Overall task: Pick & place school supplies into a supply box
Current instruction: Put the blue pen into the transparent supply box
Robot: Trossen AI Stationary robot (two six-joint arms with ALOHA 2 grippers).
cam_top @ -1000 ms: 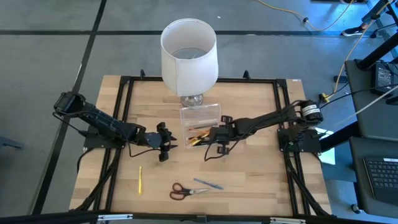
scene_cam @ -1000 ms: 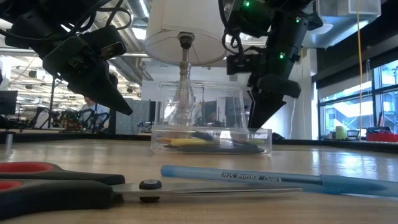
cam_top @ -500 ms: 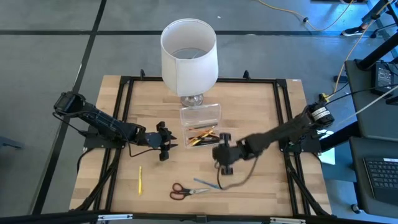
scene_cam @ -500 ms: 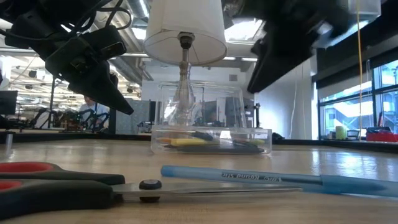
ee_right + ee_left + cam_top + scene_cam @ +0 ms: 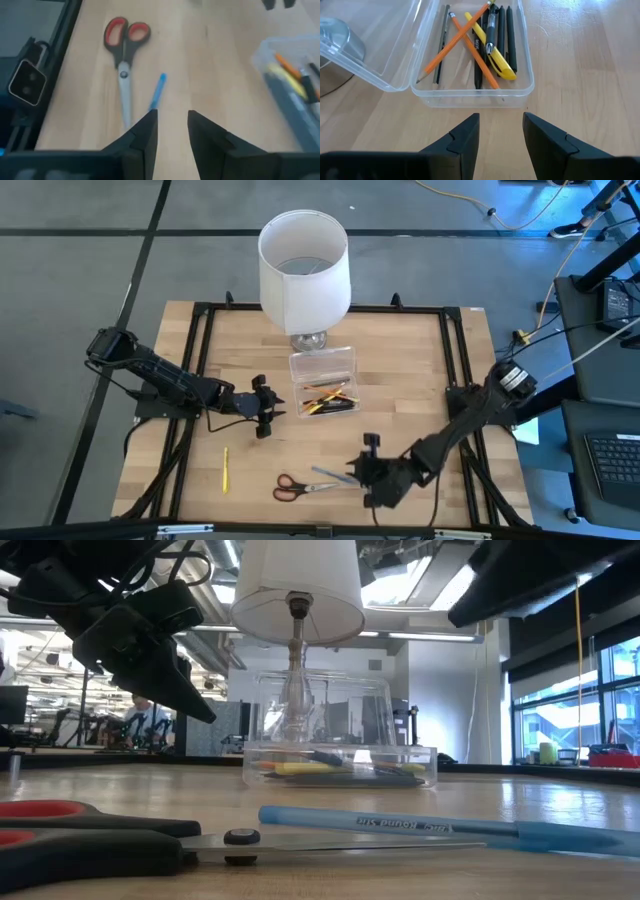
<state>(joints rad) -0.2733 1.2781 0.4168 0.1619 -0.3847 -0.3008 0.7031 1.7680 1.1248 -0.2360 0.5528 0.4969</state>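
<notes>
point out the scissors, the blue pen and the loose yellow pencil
scissors [image 5: 292, 486]: high view, at the pivot.
blue pen [image 5: 334, 475]: high view, middle of the barrel.
yellow pencil [image 5: 225, 468]: high view, middle of the shaft.

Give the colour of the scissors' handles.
Red with black on the scissors; clearest in the right wrist view.

I am seeing the clear supply box [image 5: 322, 382] sitting open mid-bench, its lid [image 5: 320, 364] lying back toward the far side. Orange pencils [image 5: 465, 42], a yellow pen [image 5: 492, 52] and dark pens [image 5: 510, 35] are lying crisscrossed inside. The red-and-black-handled scissors [image 5: 296, 487] are lying closed near the front edge, a blue pen [image 5: 333, 474] just beside the blades. A yellow pencil [image 5: 225, 468] is lying apart, left of the scissors.
</notes>
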